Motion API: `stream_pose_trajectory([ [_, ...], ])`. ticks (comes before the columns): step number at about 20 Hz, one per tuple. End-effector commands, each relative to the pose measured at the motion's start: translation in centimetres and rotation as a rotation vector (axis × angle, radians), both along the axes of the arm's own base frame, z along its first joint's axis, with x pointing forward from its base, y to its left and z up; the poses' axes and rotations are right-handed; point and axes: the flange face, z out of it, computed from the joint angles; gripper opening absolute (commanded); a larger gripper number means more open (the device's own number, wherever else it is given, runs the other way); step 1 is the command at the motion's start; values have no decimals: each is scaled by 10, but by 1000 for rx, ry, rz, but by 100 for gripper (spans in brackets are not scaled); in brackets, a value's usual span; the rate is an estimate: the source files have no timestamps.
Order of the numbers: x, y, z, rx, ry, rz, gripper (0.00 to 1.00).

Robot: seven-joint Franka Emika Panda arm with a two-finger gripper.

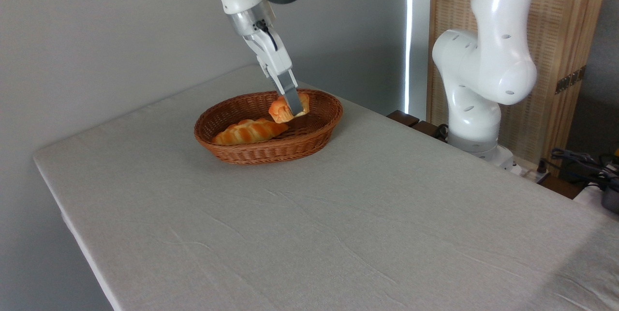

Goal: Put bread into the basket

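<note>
Nearest, the braided loaf [250,131] lies in the basket [309,139]; gripper [293,109] pinches the light, probably soft bun [282,109] by its sides.

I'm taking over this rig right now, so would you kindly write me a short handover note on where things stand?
Gripper: tilted down into the basket, shut on the bread.
Bread: orange muffin-shaped bun, held inside the right half of the basket; whether it rests on the floor or hangs just above it cannot be told.
Basket: on the table, with a long braided loaf already lying in its left half.
Done: bun picked up and carried over the basket.
Left: open the fingers to release the bun, then lift the arm clear without snagging the rim.
</note>
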Motion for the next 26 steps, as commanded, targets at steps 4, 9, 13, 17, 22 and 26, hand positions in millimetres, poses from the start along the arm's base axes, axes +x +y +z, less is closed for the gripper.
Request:
stream_pose_trajectory([
  [4, -18, -17, -14, 22, 6, 3, 100],
  [9, -18, -18, -17, 24, 12, 1, 100],
  [13, -6, -13, 4, 8, -32, 2, 100],
  [17, 57, 43, 76, -82, -145, 41, 100],
  [22, 146, 167, 152, -169, -278, 262, 100],
  [26, 174, 228, 176, -156, -280, 365, 100],
])
